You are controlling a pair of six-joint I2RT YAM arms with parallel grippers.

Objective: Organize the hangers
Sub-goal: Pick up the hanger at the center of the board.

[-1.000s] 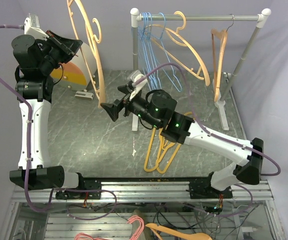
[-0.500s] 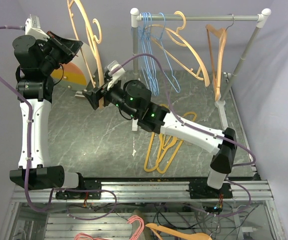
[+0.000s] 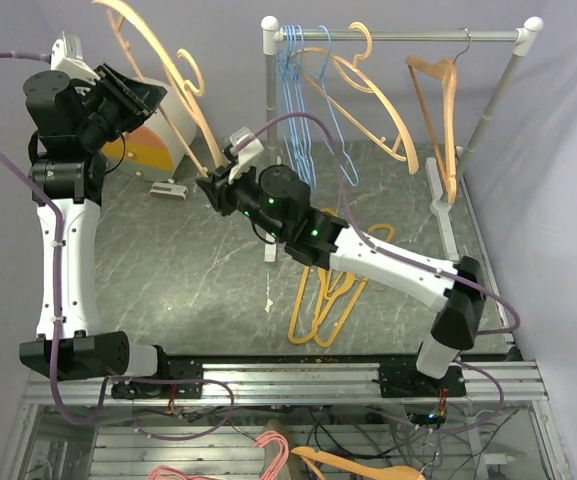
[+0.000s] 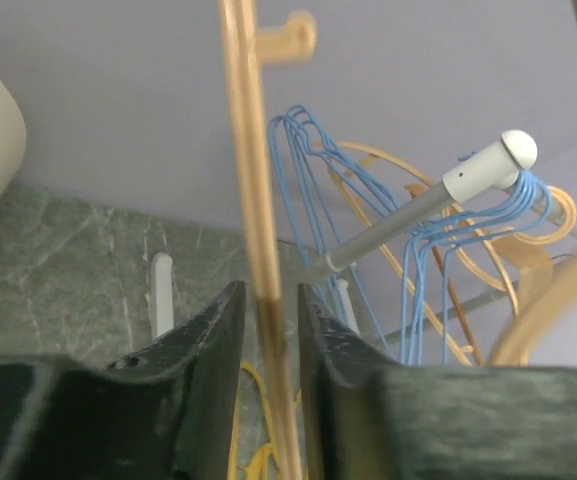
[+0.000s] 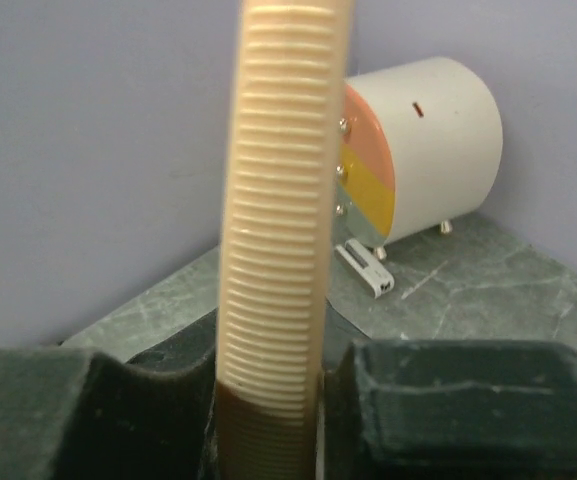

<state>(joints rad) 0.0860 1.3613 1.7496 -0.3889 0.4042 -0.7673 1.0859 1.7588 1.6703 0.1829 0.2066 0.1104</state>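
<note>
A large tan hanger (image 3: 190, 100) is held up at the back left, tilted with its top toward the left. My left gripper (image 3: 136, 95) stands around its thin rod (image 4: 253, 200). The left gripper (image 4: 271, 300) is open, with a narrow gap on each side of the rod. My right gripper (image 3: 211, 187) is shut on the hanger's ribbed shoulder end (image 5: 283, 200), and the right gripper (image 5: 271, 365) presses it from both sides. Light-blue wire hangers (image 3: 298, 100) and two tan hangers (image 3: 378, 95) hang on the rail (image 3: 398, 36). Orange hangers (image 3: 323, 300) lie on the table.
A white cylinder with an orange and yellow face (image 3: 153, 140) stands at the back left, with a small white clip (image 3: 168, 190) beside it. The rack's left post (image 3: 271, 130) and right foot (image 3: 446, 215) stand on the table. Purple cables loop over both arms.
My right arm reached left from mid-table and its jaws closed on the hanger's shoulder end. The left jaws eased apart, and the hanger's top swung left.
</note>
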